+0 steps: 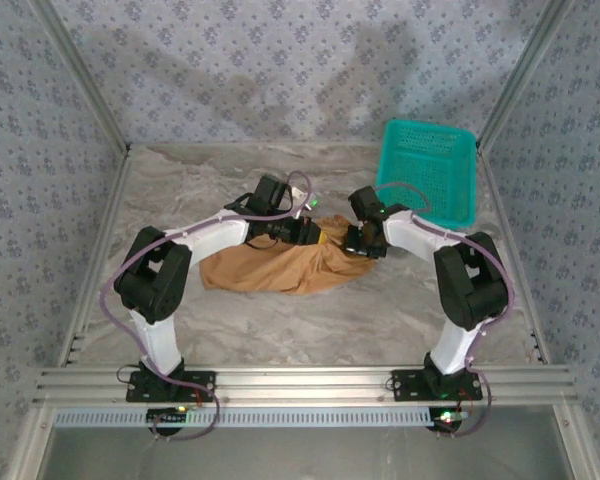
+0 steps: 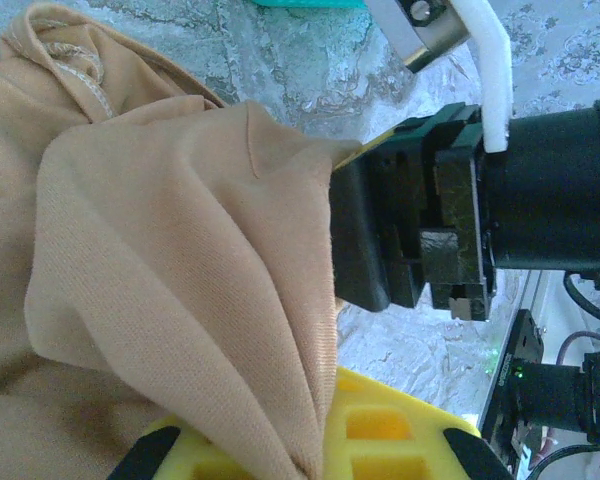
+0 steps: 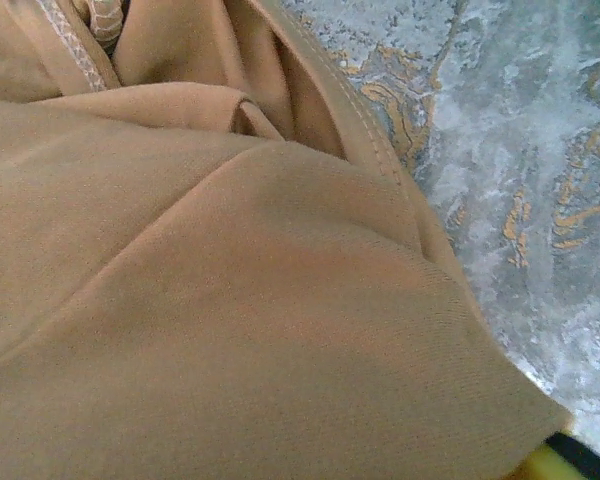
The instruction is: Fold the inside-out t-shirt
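Fabric of the tan, soft-knit t-shirt [image 1: 280, 268] lies bunched at mid tabletop [image 1: 280, 330], stitched hems rumpled, with marbled surface around it. Your right end effector [image 1: 348, 243] pinches a fold. Cloth drapes your left end effector [image 1: 325, 237], so you cannot tell its grip.

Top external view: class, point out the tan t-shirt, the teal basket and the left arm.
tan t-shirt [image 1: 270, 270], top external view, middle of the crumpled cloth.
teal basket [image 1: 427, 172], top external view, bare mesh floor.
left arm [image 1: 212, 236], top external view, white forearm link.
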